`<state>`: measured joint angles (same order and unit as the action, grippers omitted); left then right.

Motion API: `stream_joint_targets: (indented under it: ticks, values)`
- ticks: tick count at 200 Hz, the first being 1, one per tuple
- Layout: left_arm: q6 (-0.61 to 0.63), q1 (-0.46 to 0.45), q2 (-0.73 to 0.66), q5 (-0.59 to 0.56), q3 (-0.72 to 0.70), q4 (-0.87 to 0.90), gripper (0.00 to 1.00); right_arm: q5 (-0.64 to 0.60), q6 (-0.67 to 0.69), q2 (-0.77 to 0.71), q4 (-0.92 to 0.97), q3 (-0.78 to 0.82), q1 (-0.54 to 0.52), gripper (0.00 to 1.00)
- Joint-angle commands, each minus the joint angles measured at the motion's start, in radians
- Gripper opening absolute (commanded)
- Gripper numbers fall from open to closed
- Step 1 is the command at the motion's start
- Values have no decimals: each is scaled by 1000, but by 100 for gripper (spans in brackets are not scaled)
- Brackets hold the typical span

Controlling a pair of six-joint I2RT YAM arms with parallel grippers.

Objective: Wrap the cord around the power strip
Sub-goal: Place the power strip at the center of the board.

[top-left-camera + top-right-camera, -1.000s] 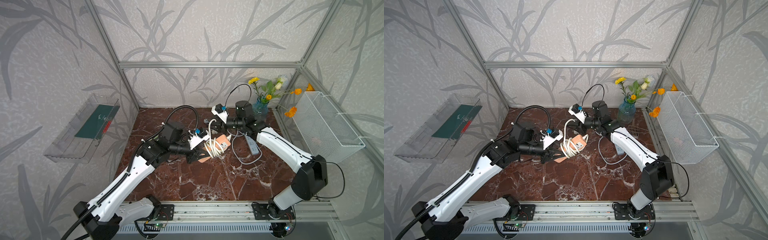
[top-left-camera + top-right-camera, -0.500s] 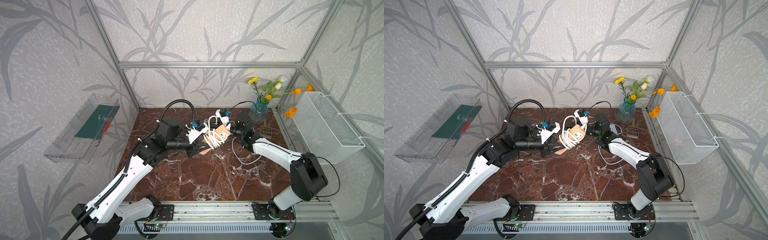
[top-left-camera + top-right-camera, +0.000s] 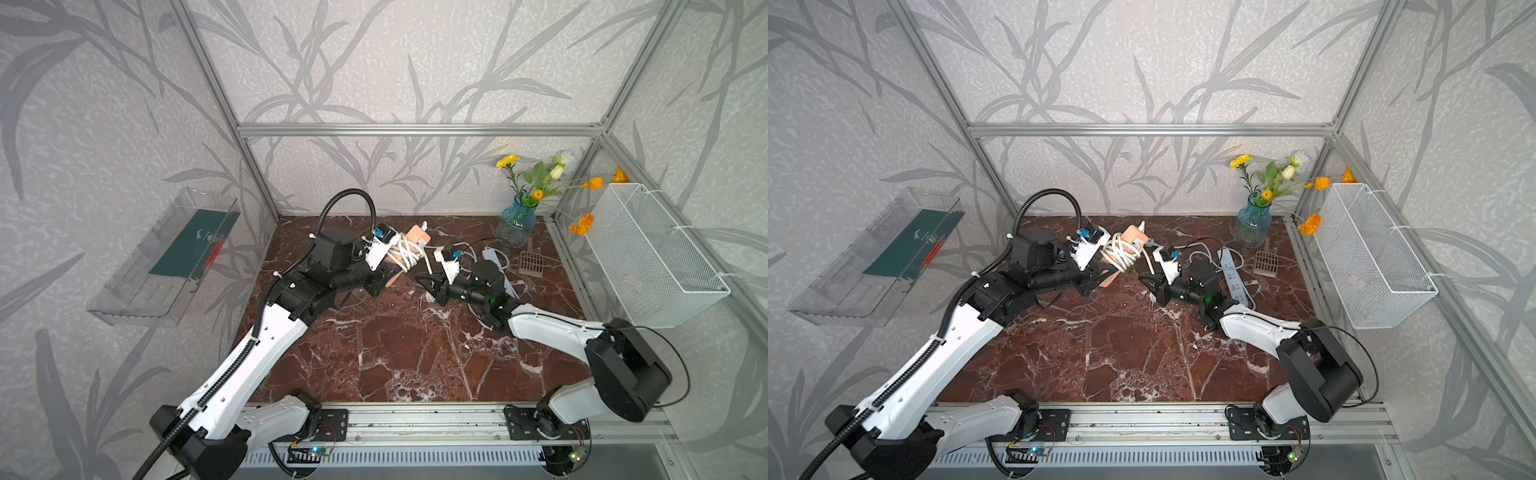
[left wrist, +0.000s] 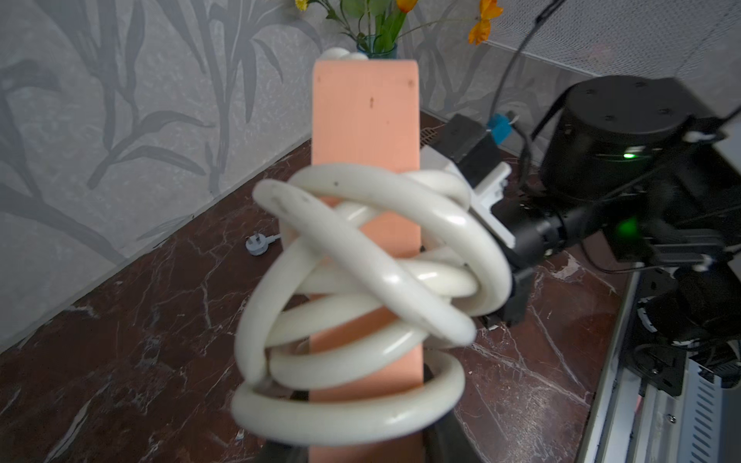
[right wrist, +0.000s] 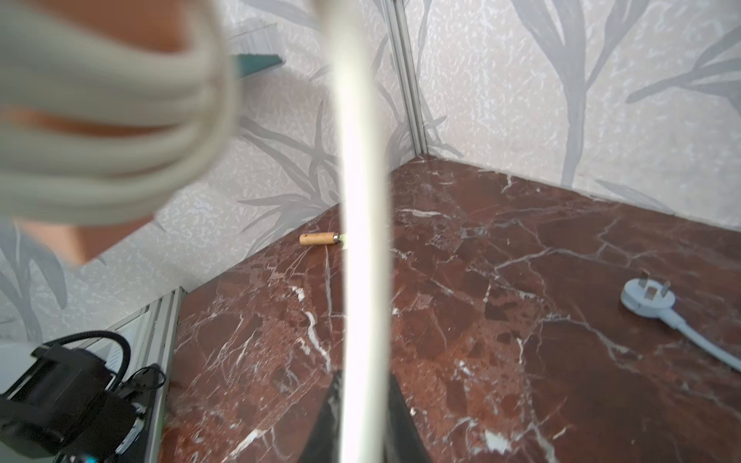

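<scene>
A salmon-coloured power strip (image 3: pixel 415 239) (image 3: pixel 1133 237) (image 4: pixel 365 120) hangs tilted above the back middle of the marble table. My left gripper (image 3: pixel 384 276) (image 3: pixel 1096 278) (image 4: pixel 361 449) is shut on its lower end. Several loose loops of thick white cord (image 3: pixel 403 253) (image 3: pixel 1121 253) (image 4: pixel 361 256) wind round its middle. One free strand (image 5: pixel 365 200) runs down from the loops into my right gripper (image 3: pixel 424 280) (image 3: pixel 1144 279) (image 5: pixel 363 417). That gripper sits low, just right of the strip, shut on the strand. The strip shows blurred at the edge of the right wrist view (image 5: pixel 60 240).
A second, grey-white power strip (image 3: pixel 496 266) (image 3: pixel 1235 274) lies behind my right arm, its plug (image 5: pixel 647 298) (image 4: pixel 256 244) on the table by the back wall. A blue vase (image 3: pixel 515 224), a brown grate (image 3: pixel 532 264), a wire basket (image 3: pixel 656 257) and a wooden-handled tool (image 5: pixel 318 239) are around.
My right arm came down from above the strip to low beside it, and its jaws closed on the cord. The left arm carried the strip back and slightly left.
</scene>
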<state>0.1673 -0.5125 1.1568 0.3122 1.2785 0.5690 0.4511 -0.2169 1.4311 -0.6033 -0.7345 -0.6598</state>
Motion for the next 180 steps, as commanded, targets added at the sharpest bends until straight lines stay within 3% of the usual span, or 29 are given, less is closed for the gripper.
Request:
stream_joint_targets:
  ticks: [1,19,35,57,81,104,124,158,180]
  values:
    - [53,13,37,-276,57,-80,0,-144,123,-89,272,-32,-77,0]
    - [0,47,58,-359,-17,-101,0,-199,247,-67,505,-155,-170,0]
    - [-84,87,63,-367,-73,-138,0,-230,325,-20,585,-233,-264,0]
    - [-73,91,86,-445,-128,-110,0,-203,334,41,567,-314,-334,0]
    - [-102,89,70,-413,-234,-83,0,-156,259,95,452,-351,-333,0]
    - [-123,83,75,-316,-301,-46,0,-98,277,138,483,-431,-331,0]
    - [-118,84,106,-144,-278,21,0,-40,358,133,608,-516,-327,4]
    - [-131,80,159,224,-267,122,0,-152,628,133,805,-587,-306,4]
    - [-144,71,160,180,-306,139,0,-142,685,179,762,-571,-273,4]
